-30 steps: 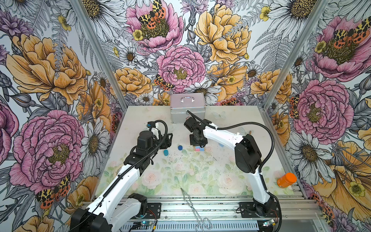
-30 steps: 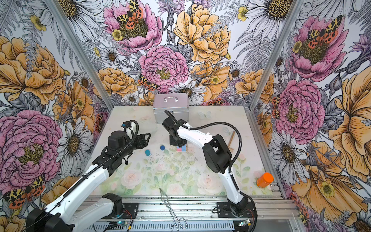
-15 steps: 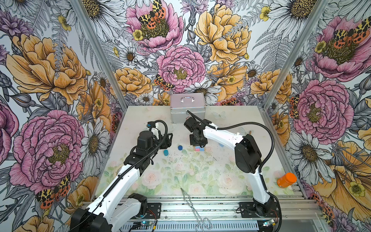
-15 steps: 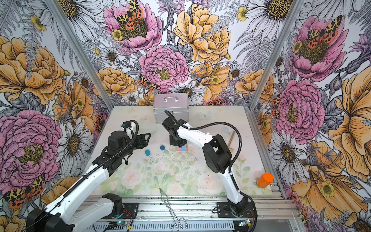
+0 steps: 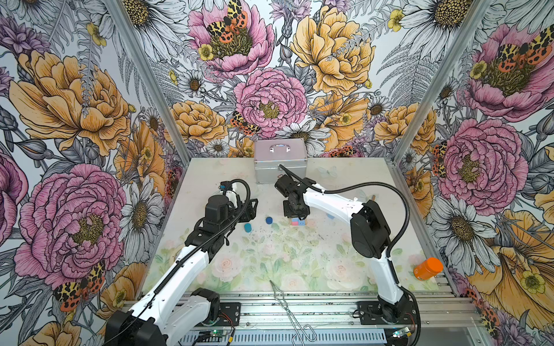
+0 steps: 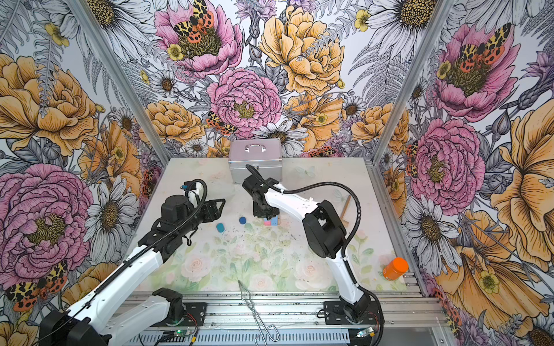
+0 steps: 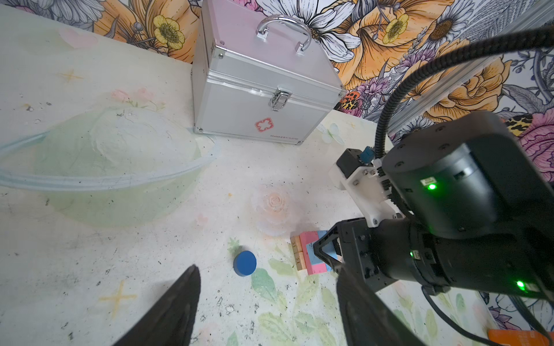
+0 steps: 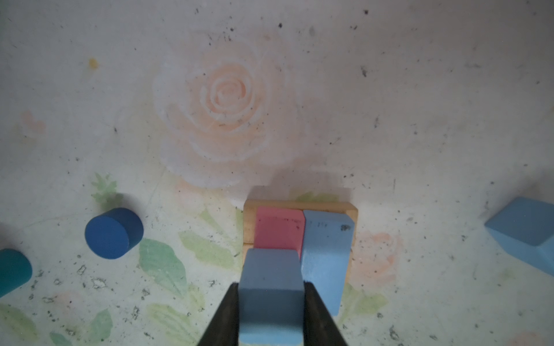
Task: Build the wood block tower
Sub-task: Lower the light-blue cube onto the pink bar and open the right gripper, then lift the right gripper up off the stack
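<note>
pale, speckled floral tabletop fills the right wrist view. closest in, the right gripper has its two black fingers pressed against opposite sides of a light blue cube, gripping it. just past the fingertips and lower down lies the tower as built: a pink slab and a light blue slab side by side, touching, on tan planks. the cube overlaps the near end of the pink slab; whether it rests on it i cannot tell. further out to one side of these fingers a dark blue cylinder stands on end, with a teal cylinder beyond it. well off to the other side lies another light blue block. the left gripper hangs with its fingers spread wide and empty, the dark blue cylinder just ahead of their tips, not touching. farthest back, a silver case sits against the flowered wall.
</note>
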You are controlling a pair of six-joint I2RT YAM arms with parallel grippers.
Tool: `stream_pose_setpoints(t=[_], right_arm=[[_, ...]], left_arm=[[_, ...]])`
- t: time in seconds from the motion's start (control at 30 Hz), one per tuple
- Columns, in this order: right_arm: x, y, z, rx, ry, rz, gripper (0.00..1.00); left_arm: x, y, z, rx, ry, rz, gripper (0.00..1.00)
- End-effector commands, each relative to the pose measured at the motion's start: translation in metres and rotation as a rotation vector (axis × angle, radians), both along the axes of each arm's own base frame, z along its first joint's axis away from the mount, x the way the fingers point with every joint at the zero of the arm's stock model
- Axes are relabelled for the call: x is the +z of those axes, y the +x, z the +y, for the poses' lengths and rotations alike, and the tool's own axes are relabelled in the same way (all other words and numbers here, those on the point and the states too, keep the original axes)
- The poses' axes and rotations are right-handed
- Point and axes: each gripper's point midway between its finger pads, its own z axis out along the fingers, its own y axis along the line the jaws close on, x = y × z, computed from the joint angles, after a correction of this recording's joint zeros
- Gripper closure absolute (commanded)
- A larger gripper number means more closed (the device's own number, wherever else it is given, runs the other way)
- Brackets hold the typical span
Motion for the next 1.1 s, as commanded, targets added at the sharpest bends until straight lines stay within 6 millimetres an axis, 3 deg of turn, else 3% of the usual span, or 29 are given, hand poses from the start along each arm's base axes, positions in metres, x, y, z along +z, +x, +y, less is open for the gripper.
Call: stream_pose_setpoints(t=[0.0, 0.47, 0.6, 0.87, 1.07], right_arm=[[0.006, 0.006, 0.000, -0.021, 0.005, -0.023, 0.61], [0.015, 0.010, -0.001, -0.024, 0.012, -0.046, 0.42], [0.030, 0.012, -0.001, -0.023, 0.028, -0.078, 0.34], [0.072, 0.014, -0.011, -0.023, 0.047, -0.169, 0.30], [0.111, 0.009, -0.036, -0.035, 0.041, -0.257, 0.30]], left_arm=[[0.004, 0.000, -0.002, -0.010, -0.003, -0.029, 0.27], [0.004, 0.000, -0.002, -0.009, -0.002, -0.028, 0.27], [0.003, 0.000, -0.002, -0.009, 0.000, -0.027, 0.26], [-0.001, 0.002, -0.003, -0.015, 0.003, -0.011, 0.26], [-0.005, 0.002, -0.007, -0.026, 0.007, 0.009, 0.24]])
